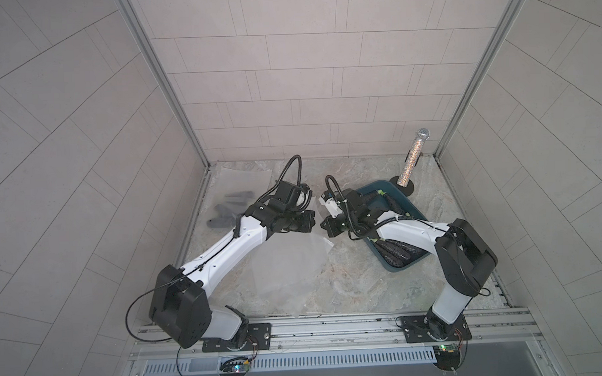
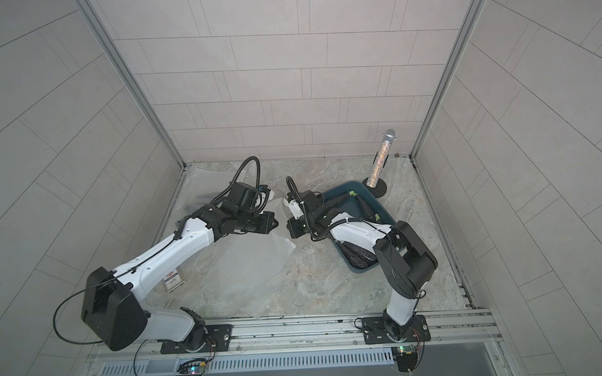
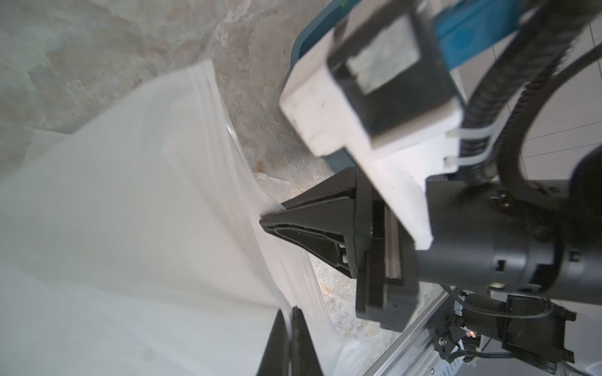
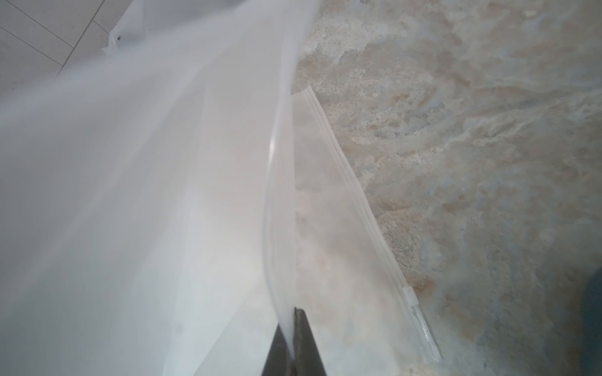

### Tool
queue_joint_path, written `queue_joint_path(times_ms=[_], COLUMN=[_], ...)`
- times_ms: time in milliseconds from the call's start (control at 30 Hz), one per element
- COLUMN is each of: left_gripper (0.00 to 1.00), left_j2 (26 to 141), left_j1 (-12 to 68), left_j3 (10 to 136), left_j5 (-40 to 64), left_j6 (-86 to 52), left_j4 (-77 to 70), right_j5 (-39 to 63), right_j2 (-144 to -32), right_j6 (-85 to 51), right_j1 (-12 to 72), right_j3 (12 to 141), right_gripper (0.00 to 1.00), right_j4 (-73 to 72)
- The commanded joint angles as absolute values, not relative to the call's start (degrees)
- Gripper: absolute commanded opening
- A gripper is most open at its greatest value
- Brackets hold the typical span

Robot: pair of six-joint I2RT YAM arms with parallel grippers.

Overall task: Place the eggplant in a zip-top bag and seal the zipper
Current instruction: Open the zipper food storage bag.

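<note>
Clear zip-top bag (image 1: 288, 265): mouth raised, length running toward near rail (image 1: 332, 327); left claw (image 3: 288, 312), right claw (image 4: 291, 320) pinch its rim.

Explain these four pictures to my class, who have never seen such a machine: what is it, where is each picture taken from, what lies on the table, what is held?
These are two robot arms bolted to a rail, the left arm and the right arm. Two pictures look down on the whole scene; the other two come from a camera on each wrist. On the stone-patterned table lies a clear zip-top bag, its edge lifted. A blue tray holds dark eggplants, and a glittery microphone stands just behind it. Both arms' jaws are shut, each pinching the bag's edge. No eggplant is in this bag yet.
</note>
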State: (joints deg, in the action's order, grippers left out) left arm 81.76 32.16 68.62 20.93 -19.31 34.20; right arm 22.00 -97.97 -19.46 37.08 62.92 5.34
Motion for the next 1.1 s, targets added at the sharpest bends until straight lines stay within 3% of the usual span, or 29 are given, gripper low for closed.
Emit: queue_joint_path(times_ms=[0,200,533,833,1067], left_gripper=[0.00,0.00,0.00,0.00,0.00], left_j2=[83.94,86.37,88.81,92.93,94.50], left_j1=[32.25,32.19,37.18,38.31,38.58], left_j3=[72.75,76.60,72.68,71.02,70.17], left_j5=[17.25,9.53,10.27,10.37,12.44], left_j6=[-13.22,-11.78,-16.44,-19.32,-20.65], left_j4=[44.09,49.58,44.52,38.86,36.05], right_j5=[22.47,20.59,18.71,22.06,19.97], right_j2=[-95.88,-96.19,-98.20,-89.93,-82.01], right_j6=[-20.61,-26.24,-28.50,-26.53,-28.05], right_j1=[37.71,40.97,39.81,34.89,30.47], right_j3=[60.19,55.14,54.93,50.39,48.44], right_gripper=[0.03,0.01,0.08,0.34,0.43], right_j4=[5.84,0.16,-2.88,-1.64,-0.10])
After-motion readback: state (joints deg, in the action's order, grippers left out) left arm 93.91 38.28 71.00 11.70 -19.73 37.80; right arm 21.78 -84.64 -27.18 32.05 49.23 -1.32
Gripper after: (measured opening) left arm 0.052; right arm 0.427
